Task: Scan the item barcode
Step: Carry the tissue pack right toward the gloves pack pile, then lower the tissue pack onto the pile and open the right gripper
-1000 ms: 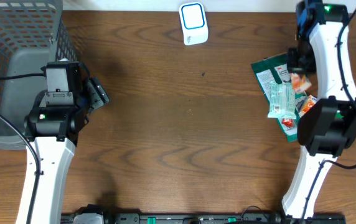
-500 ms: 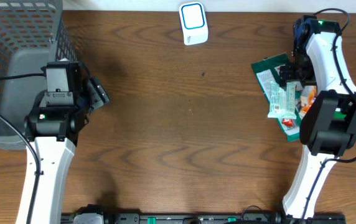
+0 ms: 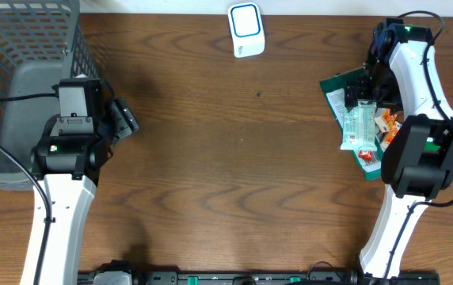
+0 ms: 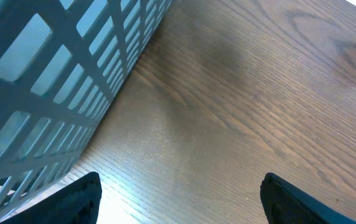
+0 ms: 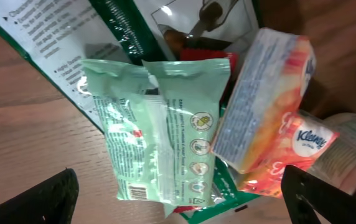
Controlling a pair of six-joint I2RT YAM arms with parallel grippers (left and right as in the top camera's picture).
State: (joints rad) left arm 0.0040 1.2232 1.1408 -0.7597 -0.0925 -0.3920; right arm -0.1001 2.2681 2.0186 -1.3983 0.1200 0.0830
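- While the right pincer (image 5: 181, 200) hangs over the pile of goods at the far right of the desk (image 3: 234, 174), its two fingers stand spread to the edges of the wrist view, with nothing clasped between them.
- The pale green pack (image 5: 159, 130) lies flat on top of that pile, right under this pincer and not touching either finger.
- Its long axis runs from far to near, tilted slightly, so the near end sits a little to the left.
- The barcode (image 5: 138, 191) faces up, printed at the near-left corner of the pack.
- Just right of the pack, and touching it, a Kleenex tissue pack (image 5: 271, 118) lies at a slant.
- A dark green flat packet (image 3: 339, 83) lies under both and sticks out on the far left side.
- The scanner (image 3: 245, 30), white with a blue frame, stands at the far edge of the desk, well to the left of the pile.
- The left pincer (image 3: 123, 119) hovers over bare wood beside the grey basket (image 3: 20, 47) at the far left; its jaws are wide apart and grip nothing.
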